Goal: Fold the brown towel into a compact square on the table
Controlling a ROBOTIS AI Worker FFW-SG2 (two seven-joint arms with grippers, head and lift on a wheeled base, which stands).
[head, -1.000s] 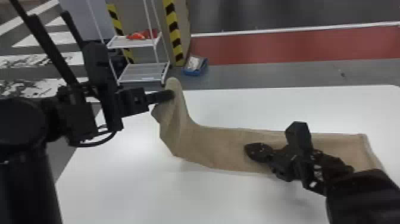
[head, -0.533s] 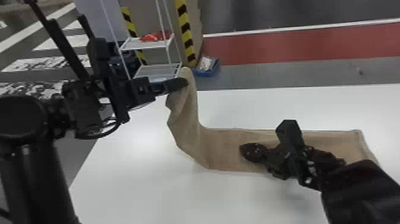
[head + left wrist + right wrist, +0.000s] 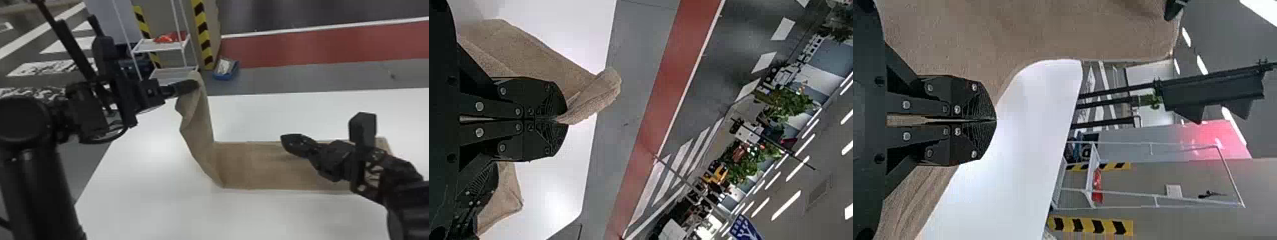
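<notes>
"What's lying on the table?"
"The towel is, mostly."
"And behind the table?"
"A rack is standing on the left, a box sitting just right of it."

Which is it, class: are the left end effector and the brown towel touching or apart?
Touching. The left wrist view shows it: the left end effector pinches the brown towel between its fingertips.

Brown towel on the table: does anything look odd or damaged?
No damage or spill stands out; the brown towel hangs creased from the left tool at its left end, the rest lying on the table.
</notes>
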